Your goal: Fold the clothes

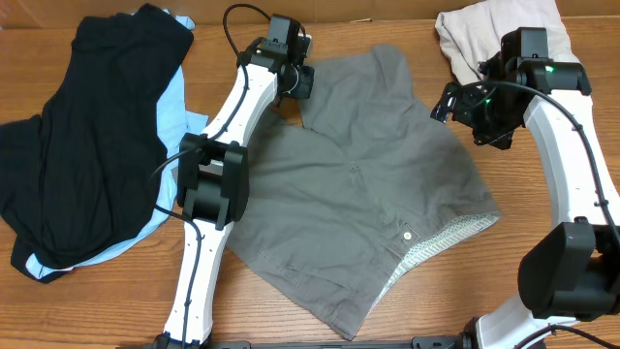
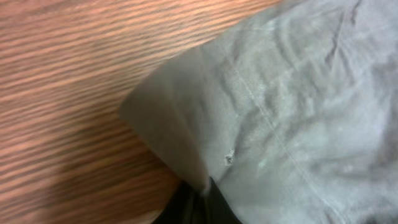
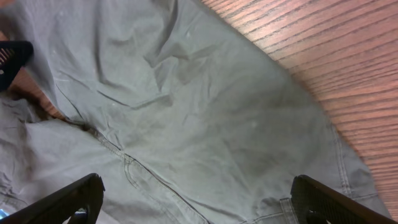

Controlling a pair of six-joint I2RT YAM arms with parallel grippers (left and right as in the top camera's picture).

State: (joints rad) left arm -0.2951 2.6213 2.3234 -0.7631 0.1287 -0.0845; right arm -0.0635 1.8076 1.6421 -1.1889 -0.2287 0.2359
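Wood-grain tabletop [image 1: 452, 214], warm brown, runs under all of it. The grey shorts [image 1: 368, 194] lie spread across its middle, between my two arms. They are a dull olive-grey, soft and creased, with shallow wrinkles fanning out from the fly seam [image 1: 355, 176]. The waistband sits toward the near right side, turned open so that a pale patterned lining [image 1: 441, 237] shows. A small white button [image 1: 407, 235] sits just beside that lining. The far part of the cloth is rumpled into a raised fold.

My left claw [image 2: 198, 202] is at the far left corner of the shorts. From my left wrist I see the corner doubled over into a blunt flap. The fold runs straight down between my dark fingertips, which are closed on it. A line of stitching crosses the cloth next to the flap, and bare wood lies to the left of it.

My right claw [image 3: 199, 199] hangs over the far right part of the shorts with its jaws spread wide and nothing between them. Its black fingers [image 3: 74, 196] frame only grey cloth. A stitched seam curls just ahead of them, and bare wood shows past the edge of the shorts at the upper right.

Off to the left, well apart from the shorts, a black garment [image 1: 87, 145] lies heaped on a pale blue garment [image 1: 174, 107]. A beige garment [image 1: 475, 34] is bunched at the far right edge, partly behind my right wrist.
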